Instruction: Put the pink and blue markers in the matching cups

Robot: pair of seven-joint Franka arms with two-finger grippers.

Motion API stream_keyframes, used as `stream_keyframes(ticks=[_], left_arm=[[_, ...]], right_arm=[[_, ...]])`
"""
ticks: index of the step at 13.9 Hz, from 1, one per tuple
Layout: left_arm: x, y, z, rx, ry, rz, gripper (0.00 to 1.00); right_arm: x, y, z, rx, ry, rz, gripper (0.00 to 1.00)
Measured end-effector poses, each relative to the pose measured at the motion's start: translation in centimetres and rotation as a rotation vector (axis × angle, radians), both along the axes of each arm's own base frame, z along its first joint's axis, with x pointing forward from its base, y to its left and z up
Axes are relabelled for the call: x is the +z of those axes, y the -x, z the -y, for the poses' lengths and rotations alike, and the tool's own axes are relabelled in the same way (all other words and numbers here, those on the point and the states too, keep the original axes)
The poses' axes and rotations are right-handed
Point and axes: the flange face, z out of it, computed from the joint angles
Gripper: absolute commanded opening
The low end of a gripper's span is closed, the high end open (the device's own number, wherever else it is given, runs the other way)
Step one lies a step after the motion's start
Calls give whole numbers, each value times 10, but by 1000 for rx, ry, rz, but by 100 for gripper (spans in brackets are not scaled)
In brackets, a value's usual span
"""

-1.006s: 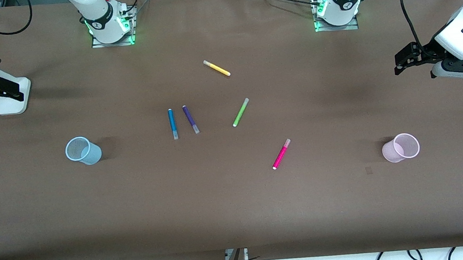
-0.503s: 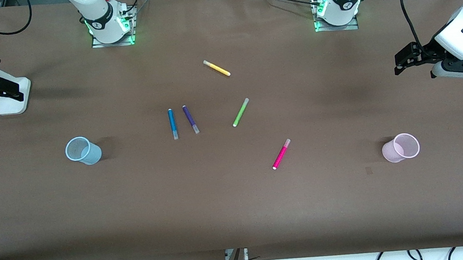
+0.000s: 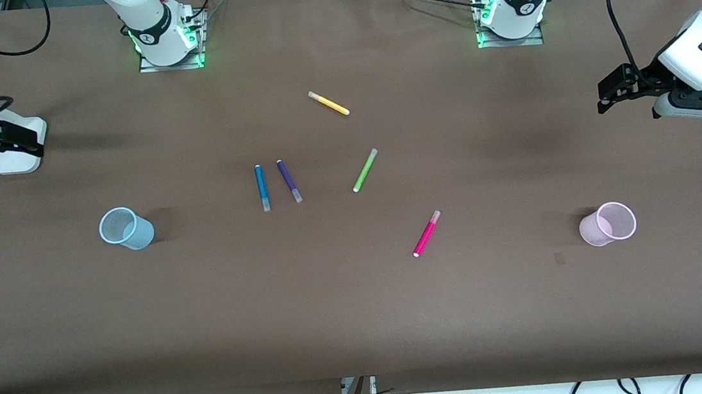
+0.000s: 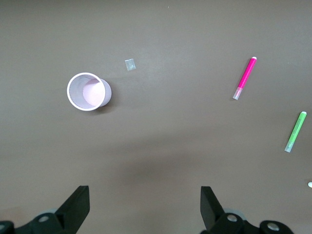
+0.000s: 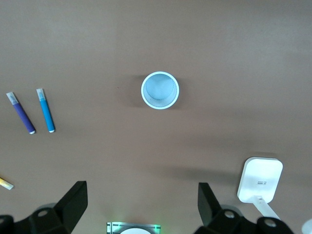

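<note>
The pink marker (image 3: 427,233) lies mid-table, and also shows in the left wrist view (image 4: 245,78). The blue marker (image 3: 262,187) lies beside the purple pen, and also shows in the right wrist view (image 5: 46,110). The light blue cup (image 3: 127,228) (image 5: 160,90) stands upright toward the right arm's end. The pale pink cup (image 3: 608,224) (image 4: 88,92) stands upright toward the left arm's end. My left gripper (image 3: 600,99) (image 4: 145,204) hangs open and empty, high over its table end. My right gripper (image 3: 33,140) (image 5: 142,202) hangs open and empty, high over its end.
A purple pen (image 3: 289,181), a green pen (image 3: 364,170) and a yellow pen (image 3: 328,103) lie mid-table. A white stand (image 3: 15,158) sits under the right gripper. A small pale patch (image 3: 559,258) marks the table near the pink cup.
The right arm's hand has shifted slightly at its end of the table. The left arm, the pens and the cups have not moved.
</note>
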Motion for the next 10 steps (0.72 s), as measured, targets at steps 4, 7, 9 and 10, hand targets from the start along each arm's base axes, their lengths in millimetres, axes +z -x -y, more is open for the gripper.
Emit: stream_keyframes(ticks=[4,7,9,10], left_arm=[[0,0,0,-1,0,0,100],[0,0,1,-2,0,0,100],[0,0,1,-3,0,0,100],[0,0,2,-3,0,0,100]], right_arm=[[-12,-11,-19,34,2,14,100],[-22,-16,-58,97,4,6,100],[-34,-20,-81,129,7,3,100],[-41,-24,-89,141,9,5,100]])
